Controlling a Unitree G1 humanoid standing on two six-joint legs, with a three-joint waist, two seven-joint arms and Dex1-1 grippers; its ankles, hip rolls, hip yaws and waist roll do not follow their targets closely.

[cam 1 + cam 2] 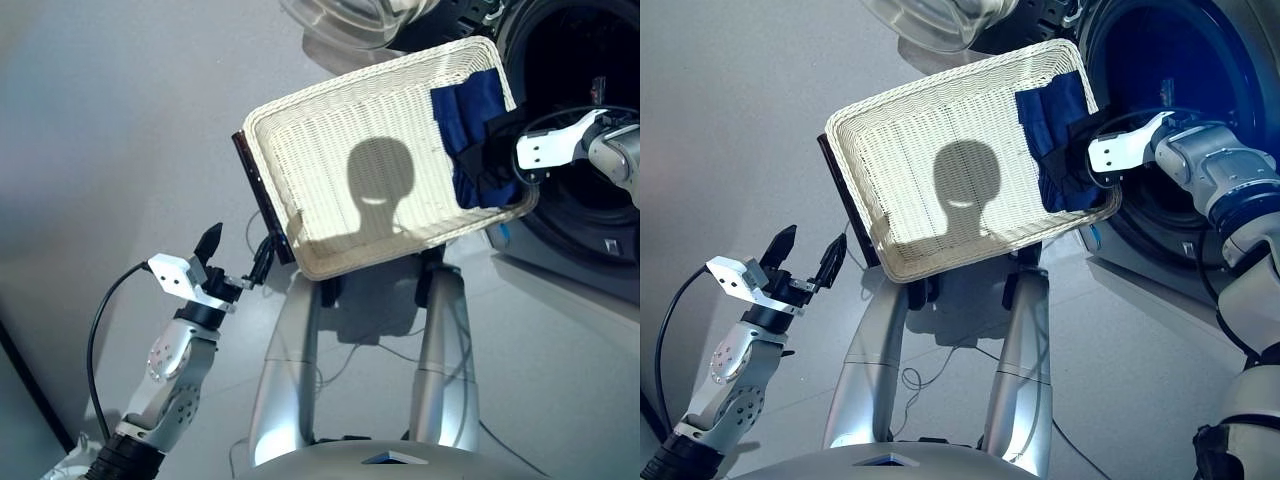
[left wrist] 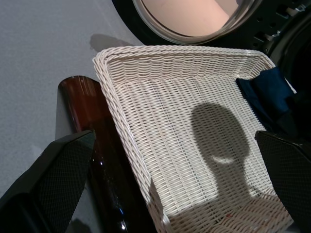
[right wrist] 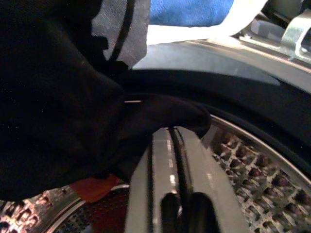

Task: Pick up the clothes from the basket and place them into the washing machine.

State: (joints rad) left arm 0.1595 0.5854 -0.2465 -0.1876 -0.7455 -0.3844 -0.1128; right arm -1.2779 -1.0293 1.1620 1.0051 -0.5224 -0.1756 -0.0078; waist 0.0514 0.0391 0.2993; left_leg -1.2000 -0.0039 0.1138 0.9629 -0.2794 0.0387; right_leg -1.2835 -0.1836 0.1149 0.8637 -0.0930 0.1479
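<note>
Black cloth (image 1: 1072,150) gripped by right pincer (image 1: 1092,160) at basket (image 1: 940,150) edge, left pincer (image 1: 805,258) wide.

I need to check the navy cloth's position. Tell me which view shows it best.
The right eye view: the navy cloth lies in the basket corner nearest the washing machine. The left eye view shows the same. The left wrist view catches one edge; the right wrist view shows a blue strip.

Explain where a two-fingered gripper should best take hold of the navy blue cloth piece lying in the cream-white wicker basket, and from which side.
Probably the bunched upper fold of the navy blue cloth piece, coming from above over the cream-white wicker basket's open floor. The cloth lies crumpled against the far rim beside the washing machine, so raised folds offer fingers a pinch. The black cloth at the right gripper covers its lower part.
</note>
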